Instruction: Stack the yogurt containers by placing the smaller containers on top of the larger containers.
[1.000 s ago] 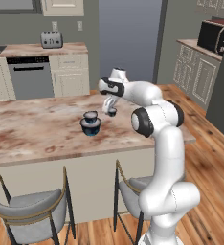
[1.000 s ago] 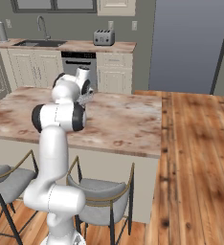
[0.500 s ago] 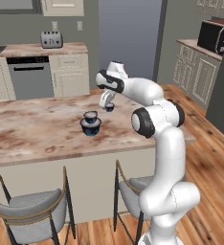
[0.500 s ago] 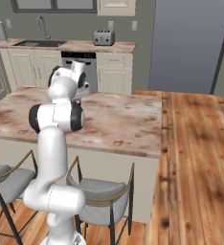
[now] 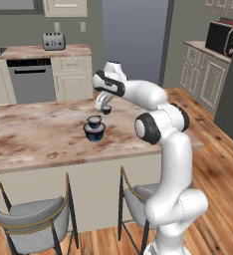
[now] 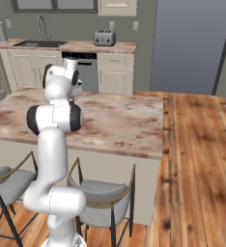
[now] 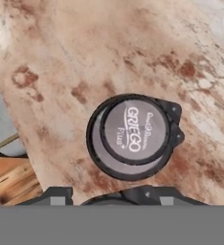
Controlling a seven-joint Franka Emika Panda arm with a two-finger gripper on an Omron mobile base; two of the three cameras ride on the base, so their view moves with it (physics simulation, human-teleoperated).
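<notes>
Two dark-blue yogurt containers [image 5: 94,128] stand stacked upright on the marble counter [image 5: 34,137]; a smaller one [image 5: 106,109] is held up in my gripper just behind.

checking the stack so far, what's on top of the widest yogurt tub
A medium tub sits on the widest tub, seen in the hand view as a grey lid reading Griego. That lid hides the wide tub's own top.

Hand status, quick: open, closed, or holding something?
Hand: closed on the tiny tub, held up beside the stacked tubs.
</notes>
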